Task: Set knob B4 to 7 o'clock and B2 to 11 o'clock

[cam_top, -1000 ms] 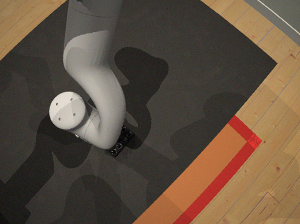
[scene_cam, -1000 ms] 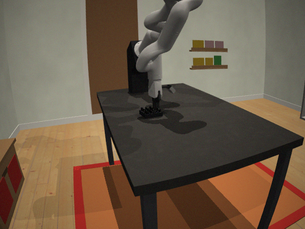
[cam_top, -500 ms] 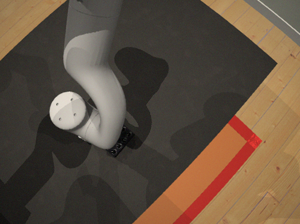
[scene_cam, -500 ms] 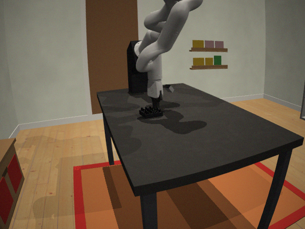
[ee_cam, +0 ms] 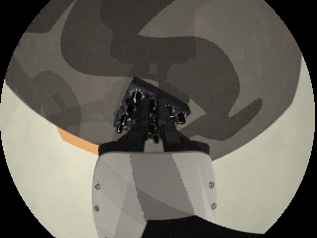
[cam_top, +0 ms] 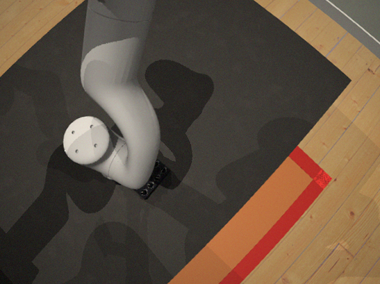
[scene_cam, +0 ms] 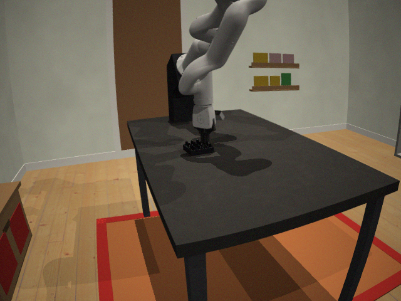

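The small knob box is black; the big table top is dark grey; the rug is orange, red-edged.

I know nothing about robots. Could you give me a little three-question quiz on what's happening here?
1. True or false: the small black knob box lies on the wooden floor.
2. Where is the white arm's dark gripper? A) high above the table; B) down on the box, closed on one of its black knobs; C) at the wall shelves.
3. How many coloured blocks stand on the two wooden wall shelves?

Key: 1 false, it stands on the dark table; 2 B; 3 six.
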`<state>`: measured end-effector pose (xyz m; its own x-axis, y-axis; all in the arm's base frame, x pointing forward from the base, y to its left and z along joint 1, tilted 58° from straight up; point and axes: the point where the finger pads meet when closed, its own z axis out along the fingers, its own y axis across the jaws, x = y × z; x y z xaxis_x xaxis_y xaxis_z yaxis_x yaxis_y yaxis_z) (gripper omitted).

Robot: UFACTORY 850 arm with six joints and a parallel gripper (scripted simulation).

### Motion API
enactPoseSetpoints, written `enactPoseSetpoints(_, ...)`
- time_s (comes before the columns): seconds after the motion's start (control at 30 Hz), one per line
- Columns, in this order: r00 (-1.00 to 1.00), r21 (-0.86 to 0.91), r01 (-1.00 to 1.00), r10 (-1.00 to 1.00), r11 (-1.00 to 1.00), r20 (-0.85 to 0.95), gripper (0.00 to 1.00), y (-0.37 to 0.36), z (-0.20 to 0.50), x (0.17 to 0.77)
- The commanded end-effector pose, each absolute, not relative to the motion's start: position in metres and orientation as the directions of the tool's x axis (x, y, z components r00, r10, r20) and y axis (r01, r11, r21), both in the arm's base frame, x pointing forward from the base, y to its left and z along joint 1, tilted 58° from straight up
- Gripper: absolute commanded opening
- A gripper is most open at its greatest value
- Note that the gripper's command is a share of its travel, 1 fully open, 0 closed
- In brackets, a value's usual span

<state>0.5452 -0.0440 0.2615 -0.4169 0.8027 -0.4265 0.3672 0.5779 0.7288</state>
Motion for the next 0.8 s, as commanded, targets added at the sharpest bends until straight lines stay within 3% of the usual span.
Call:
enactPoseSetpoints(0.0, -0.454, 0.669, 0.313, 0.724, 0.675, -0.519, 0.08, -0.0441, 0.2617, 0.5451)
enactPoseSetpoints(0.77, -0.548, 0.341, 0.058, 0.315, 0.938, -0.775, 0.08, -0.0441, 0.2617, 0.5451)
